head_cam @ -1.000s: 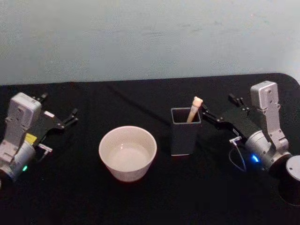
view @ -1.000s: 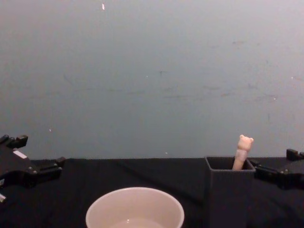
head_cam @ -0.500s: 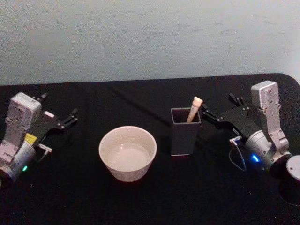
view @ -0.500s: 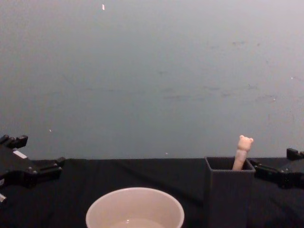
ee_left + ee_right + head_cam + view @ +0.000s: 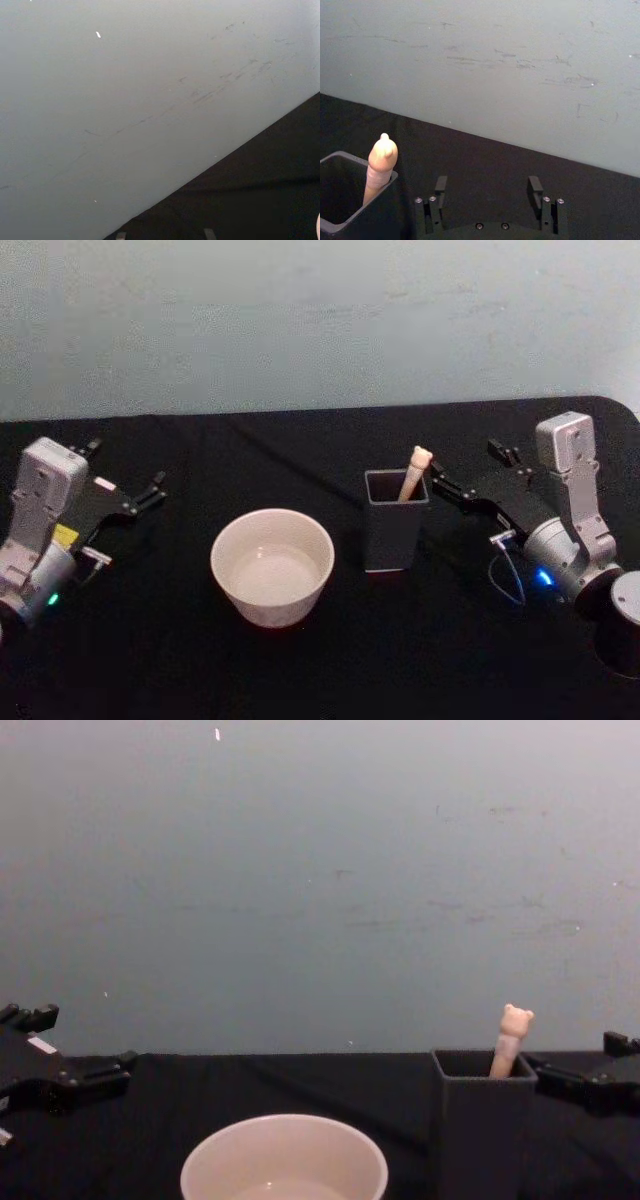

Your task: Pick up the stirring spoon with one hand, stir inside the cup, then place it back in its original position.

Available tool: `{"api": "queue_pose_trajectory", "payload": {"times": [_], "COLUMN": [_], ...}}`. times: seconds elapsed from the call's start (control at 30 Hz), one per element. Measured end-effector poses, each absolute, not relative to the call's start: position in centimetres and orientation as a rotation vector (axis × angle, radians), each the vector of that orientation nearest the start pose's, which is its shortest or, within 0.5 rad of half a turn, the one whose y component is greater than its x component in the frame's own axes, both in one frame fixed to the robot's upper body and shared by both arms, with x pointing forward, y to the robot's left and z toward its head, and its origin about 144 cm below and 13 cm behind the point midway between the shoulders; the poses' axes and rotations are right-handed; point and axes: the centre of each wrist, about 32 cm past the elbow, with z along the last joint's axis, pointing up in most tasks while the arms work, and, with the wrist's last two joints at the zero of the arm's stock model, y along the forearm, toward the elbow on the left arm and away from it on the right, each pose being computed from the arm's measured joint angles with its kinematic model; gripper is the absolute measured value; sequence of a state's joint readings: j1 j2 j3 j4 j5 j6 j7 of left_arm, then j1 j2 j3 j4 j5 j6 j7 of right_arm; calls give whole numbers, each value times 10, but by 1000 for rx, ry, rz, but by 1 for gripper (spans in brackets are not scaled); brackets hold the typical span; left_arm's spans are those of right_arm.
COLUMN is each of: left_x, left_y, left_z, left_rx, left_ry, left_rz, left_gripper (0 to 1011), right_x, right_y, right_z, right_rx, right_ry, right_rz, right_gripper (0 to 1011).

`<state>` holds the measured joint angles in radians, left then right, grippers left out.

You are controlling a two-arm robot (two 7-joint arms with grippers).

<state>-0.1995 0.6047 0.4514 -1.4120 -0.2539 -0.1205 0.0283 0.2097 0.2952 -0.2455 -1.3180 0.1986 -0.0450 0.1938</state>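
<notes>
The stirring spoon (image 5: 414, 472) stood in the dark grey square-sided holder box (image 5: 395, 528) near the middle of the black-covered table (image 5: 330, 660), its beige handle leaning against the holder's right wall and the small bear head (image 5: 516, 1018) rising above the rim (the metal bowl was hidden inside). The cream-white cup (image 5: 272, 566) sat on the table to the holder's left, close by but apart from it, with nothing inside it. The right gripper (image 5: 447, 487) hung just to the right of the holder, level with its rim, its fingers (image 5: 440, 186) spread wide with nothing between them and not touching the spoon; the right wrist view showed the bear-topped handle (image 5: 380, 165) off to one side of the open jaws. The left gripper (image 5: 150, 490) rested low at the table's left edge, well apart from the cup; its fingers were spread wide. A pale grey wall (image 5: 320, 880) stood behind the table.
</notes>
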Motion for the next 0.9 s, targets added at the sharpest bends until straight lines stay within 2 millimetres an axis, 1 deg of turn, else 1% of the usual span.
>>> {"api": "queue_pose_trajectory", "payload": {"times": [0.9], "left_x": [489], "left_y": [310], "left_z": [1140], "left_rx": [304], "left_ry": [-285], "left_rz": [1248], "left_gripper": [1001], "right_x": [511], "right_y": [-264], "right_z": [1129], "right_rx": [-149], "right_ry": [-53], "right_rz": [-1210], "right_gripper": [1003]}}
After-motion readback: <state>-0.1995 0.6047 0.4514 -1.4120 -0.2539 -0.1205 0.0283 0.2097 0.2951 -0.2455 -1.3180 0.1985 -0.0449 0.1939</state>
